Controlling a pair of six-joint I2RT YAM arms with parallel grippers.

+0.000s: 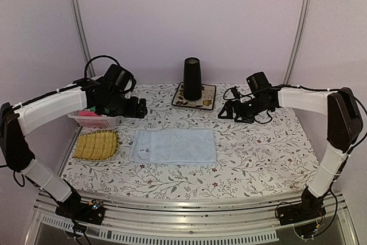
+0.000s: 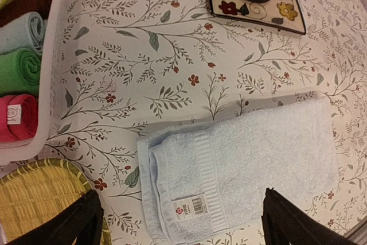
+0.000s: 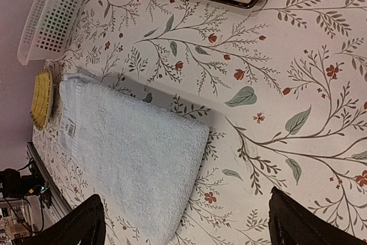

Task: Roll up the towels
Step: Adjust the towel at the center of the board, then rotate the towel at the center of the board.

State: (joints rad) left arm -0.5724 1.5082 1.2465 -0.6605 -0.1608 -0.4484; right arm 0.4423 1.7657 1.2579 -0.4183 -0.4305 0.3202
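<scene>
Light blue towel [image 1: 174, 146] lies flat at middle of tabletop [image 1: 269, 153], nearer left edge, prob. spread for rolling. Left end effector [image 1: 140, 108] & right end effector [image 1: 225, 110] hover toward far edge, both wide open, empty.

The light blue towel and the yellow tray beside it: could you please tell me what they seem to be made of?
The light blue towel looks like matte terry cloth: fuzzy pile, a flat woven band near its label. The yellow tray looks like woven straw or bamboo, judging by its ribbed strands.
</scene>
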